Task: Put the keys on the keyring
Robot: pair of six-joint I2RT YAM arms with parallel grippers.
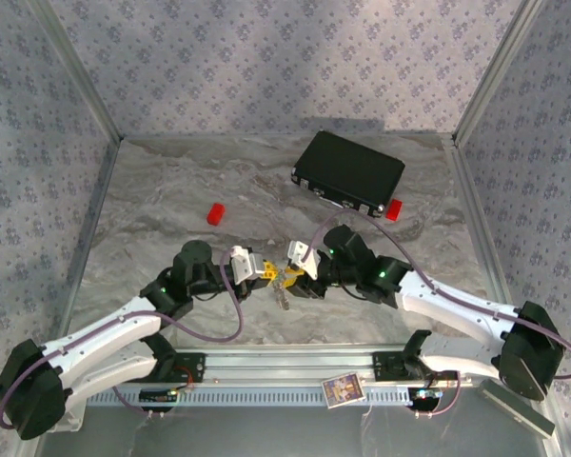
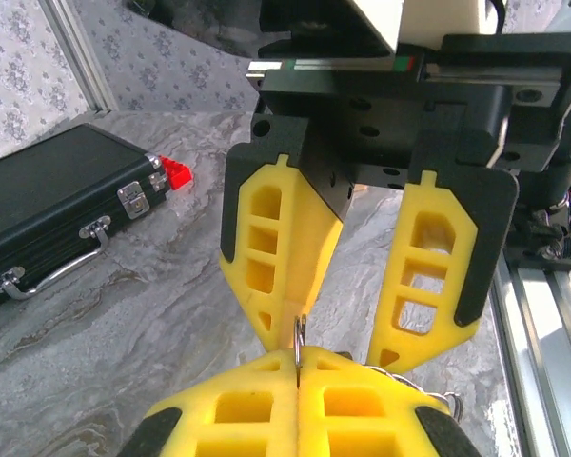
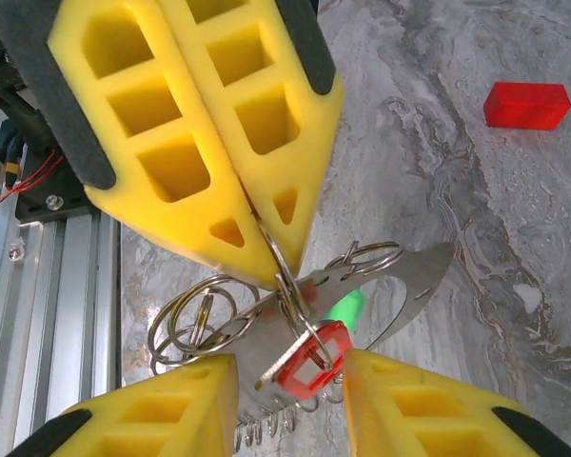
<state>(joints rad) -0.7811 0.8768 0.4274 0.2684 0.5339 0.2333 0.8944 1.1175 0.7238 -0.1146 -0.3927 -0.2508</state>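
1. Around the middle of the table (image 1: 152, 200), slightly toward the near side, the two grippers meet nose to nose above the marble.
2. The left gripper (image 2: 298, 367) is clamped tight on a thin wire loop of the keyring (image 3: 284, 276). I'd say it holds the loop up so the bunch dangles free for the other arm.
3. Just below hang the red-headed key (image 3: 314, 360) and the green-headed key (image 3: 347, 307). Whether either is already threaded, I cannot tell.
4. The right gripper (image 3: 290, 371) has its jaws parted either side of them, gripping nothing.
5. Toward the far right corner lies the black case (image 1: 347, 171), out of the way.
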